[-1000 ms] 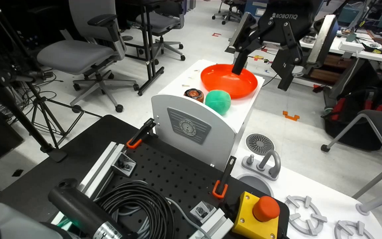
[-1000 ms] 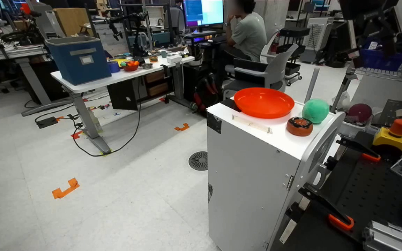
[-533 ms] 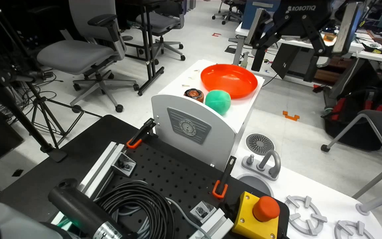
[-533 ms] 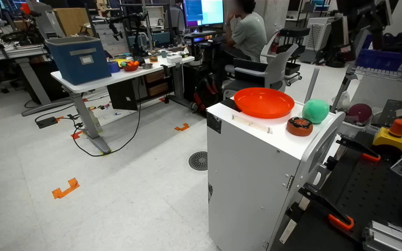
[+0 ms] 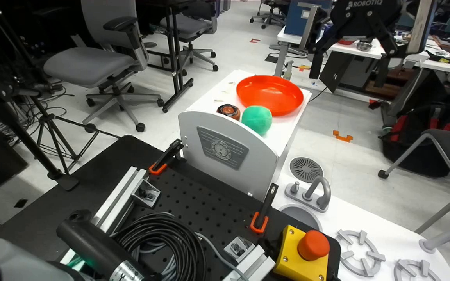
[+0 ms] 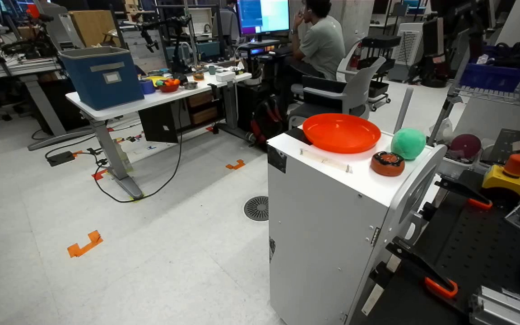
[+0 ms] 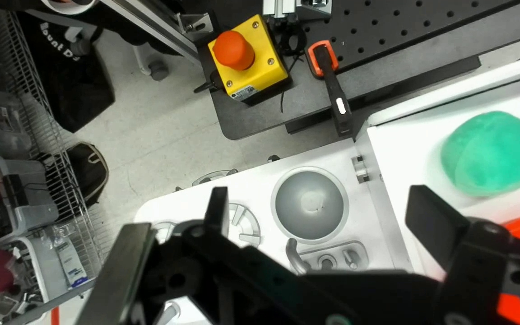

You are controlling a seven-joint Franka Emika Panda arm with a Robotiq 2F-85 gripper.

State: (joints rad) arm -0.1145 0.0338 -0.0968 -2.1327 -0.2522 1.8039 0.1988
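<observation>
My gripper [image 5: 349, 72] hangs in the air with its fingers wide apart and nothing between them. In the wrist view the gripper [image 7: 319, 198] is above a white toy counter, where a round grey sink basin [image 7: 310, 205] and a grey faucet [image 7: 294, 257] show between the fingers. A green ball [image 5: 257, 120] rests on the white cabinet top beside a shallow orange-red bowl [image 5: 270, 97]. Near the ball sits a small brown round object with a black pattern [image 6: 387, 163]. The gripper touches none of these. The wrist view shows the ball [image 7: 494, 153] beyond the right finger.
A curved grey panel [image 5: 229, 152] rises at the cabinet's end, against the black perforated board [image 5: 209, 203]. Orange-and-black clamps [image 5: 262, 212] and a yellow box with a red button [image 5: 303, 253] are there. Grey burner rings [image 5: 361, 253] lie on the counter. Behind stands a white desk [image 6: 160, 97].
My open gripper has moved to the right and slightly up in an exterior view, and leftward in an exterior view from elsewhere. The ball, bowl and brown object stay where they were.
</observation>
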